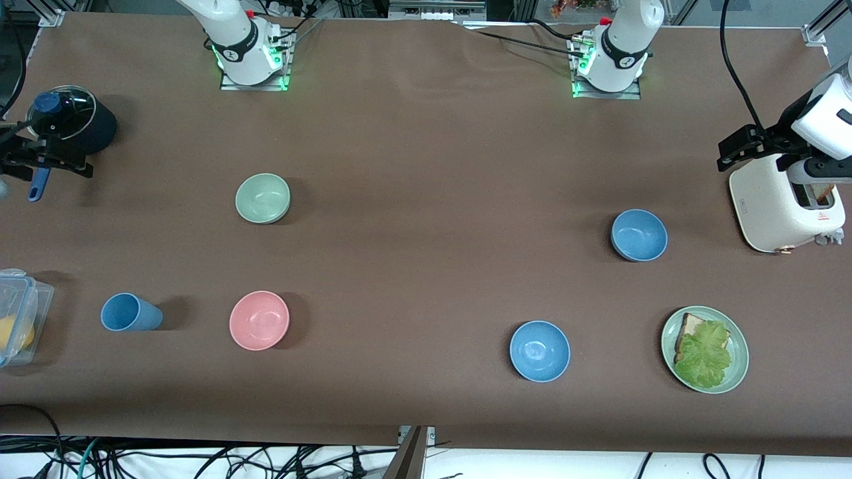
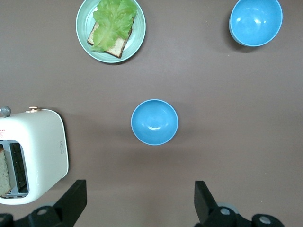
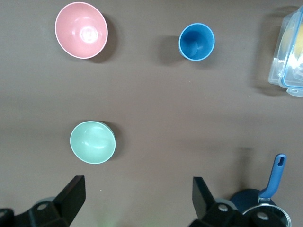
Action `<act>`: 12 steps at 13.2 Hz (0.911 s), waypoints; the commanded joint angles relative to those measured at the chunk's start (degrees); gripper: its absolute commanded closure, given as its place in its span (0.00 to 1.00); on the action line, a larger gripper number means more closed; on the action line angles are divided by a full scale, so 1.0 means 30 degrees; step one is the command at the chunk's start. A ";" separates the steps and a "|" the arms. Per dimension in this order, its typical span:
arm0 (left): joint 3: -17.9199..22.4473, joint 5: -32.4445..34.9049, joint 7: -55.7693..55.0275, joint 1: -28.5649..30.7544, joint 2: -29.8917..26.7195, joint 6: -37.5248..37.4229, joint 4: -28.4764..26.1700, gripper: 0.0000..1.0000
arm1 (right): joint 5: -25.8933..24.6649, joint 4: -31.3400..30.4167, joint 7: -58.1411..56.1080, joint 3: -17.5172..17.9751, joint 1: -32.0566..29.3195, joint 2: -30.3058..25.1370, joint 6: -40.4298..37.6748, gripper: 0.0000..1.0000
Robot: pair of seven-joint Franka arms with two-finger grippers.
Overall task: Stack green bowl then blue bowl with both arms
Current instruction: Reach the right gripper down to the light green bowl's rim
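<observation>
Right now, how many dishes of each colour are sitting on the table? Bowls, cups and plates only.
Blue: 3, a bowl, a second bowl nearer the front camera, and a cup.
Green: 2, a small bowl and a plate with bread and lettuce.
Pink: 1, a bowl.
Total: 6.

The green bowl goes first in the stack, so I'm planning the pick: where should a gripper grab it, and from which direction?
Pinch the rim of the green bowl, coming straight down with one finger inside and one outside. It sits upright and open with nothing close beside it. The open right gripper, above that end of the table, looks best placed.
</observation>
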 commanded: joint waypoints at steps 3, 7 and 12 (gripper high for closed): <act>-0.0016 -0.0291 0.0308 0.0167 0.0142 -0.0491 0.0393 0.00 | -0.0095 -0.0348 -0.0107 0.0364 -0.0042 0.1257 0.0114 0.00; -0.0016 -0.0320 0.0337 0.0167 0.0142 -0.0462 0.0393 0.00 | -0.0007 -0.3766 0.0184 0.0422 0.0367 0.1232 0.3090 0.01; -0.0016 -0.0291 0.0307 0.0167 0.0142 -0.0492 0.0393 0.00 | 0.0579 -0.8947 0.2439 0.1152 0.0690 0.0590 0.7631 0.01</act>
